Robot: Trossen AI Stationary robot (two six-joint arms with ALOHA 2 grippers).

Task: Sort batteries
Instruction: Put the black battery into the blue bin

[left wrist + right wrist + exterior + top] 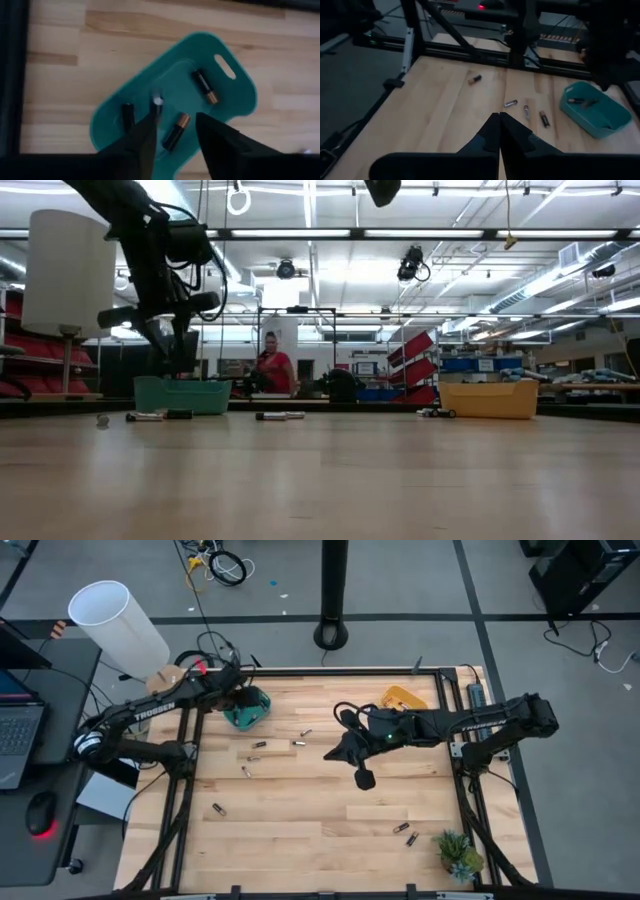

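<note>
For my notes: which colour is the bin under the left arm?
Teal bin; the left wrist view shows it best, with batteries inside.

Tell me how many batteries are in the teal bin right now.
4 in the teal bin: one battery near the handle slot, one mid-bin, a dark one, and a blurred one by the open left gripper. More may be hidden.

Dark jointed arms, white TROSSEN lettering

The pale wooden surface (320,810) is showing smooth planks with a matt grain. The teal bin (220,107) is looking like smooth plastic, holding batteries (205,86) with dark, slightly glossy casings.
</note>
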